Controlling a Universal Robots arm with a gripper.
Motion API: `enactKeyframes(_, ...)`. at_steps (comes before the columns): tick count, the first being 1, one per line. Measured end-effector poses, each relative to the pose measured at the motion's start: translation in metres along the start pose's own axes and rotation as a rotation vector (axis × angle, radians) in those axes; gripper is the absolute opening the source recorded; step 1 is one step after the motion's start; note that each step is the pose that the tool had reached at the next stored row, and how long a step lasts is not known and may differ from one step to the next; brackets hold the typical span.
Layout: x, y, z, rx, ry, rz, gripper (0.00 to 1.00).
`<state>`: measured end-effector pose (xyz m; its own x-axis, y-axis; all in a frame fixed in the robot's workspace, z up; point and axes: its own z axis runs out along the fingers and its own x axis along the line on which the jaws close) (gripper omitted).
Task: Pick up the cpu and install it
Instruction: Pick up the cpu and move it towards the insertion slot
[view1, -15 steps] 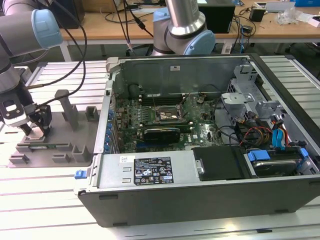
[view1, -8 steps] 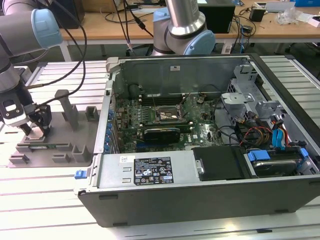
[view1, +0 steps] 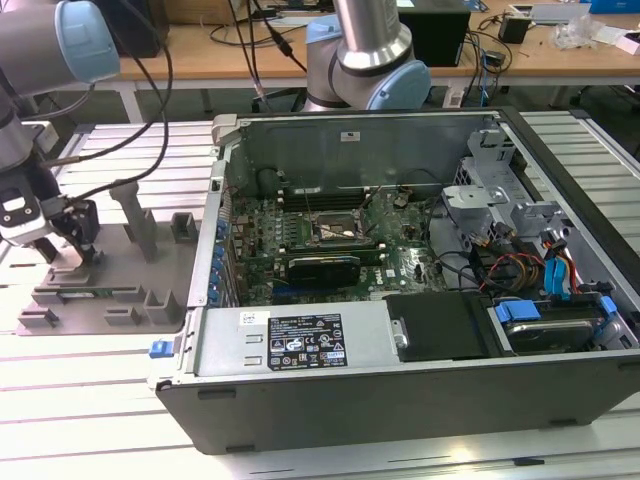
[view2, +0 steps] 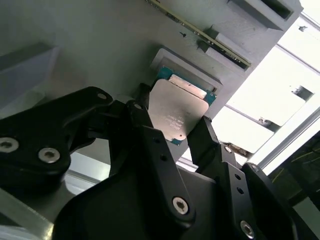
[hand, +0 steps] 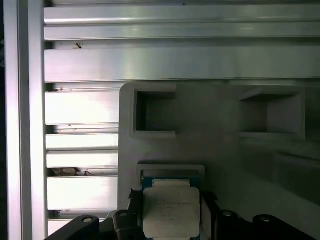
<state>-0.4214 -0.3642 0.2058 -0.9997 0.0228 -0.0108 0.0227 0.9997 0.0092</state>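
- While the arm (view1: 30, 40) hangs at the exterior view's left, you have the gripper (view1: 66, 258) down on the grey tray (view1: 120, 300).
- You see the gripper closed on the cpu (view2: 176, 111): in both wrist views a black finger (view2: 150, 135) sits against each of two opposite edges.
- You find the cpu silvery top up, over a shallow square recess (hand: 170, 169) of the tray. You cannot tell whether it rests there or is raised a little.
- The tray lies on the slatted metal worktop (view1: 80, 400), just beside the open computer case (view1: 300, 390), on the exterior view's left of it.
- Inside the case you see the motherboard (view1: 270, 235) with the square socket frame (view1: 340, 232) near its middle, well apart from the gripper.
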Motion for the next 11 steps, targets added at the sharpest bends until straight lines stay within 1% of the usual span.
enactKeyframes(11,-0.0001,0.0031,-0.0161,0.0,0.0001,0.0,0.55)
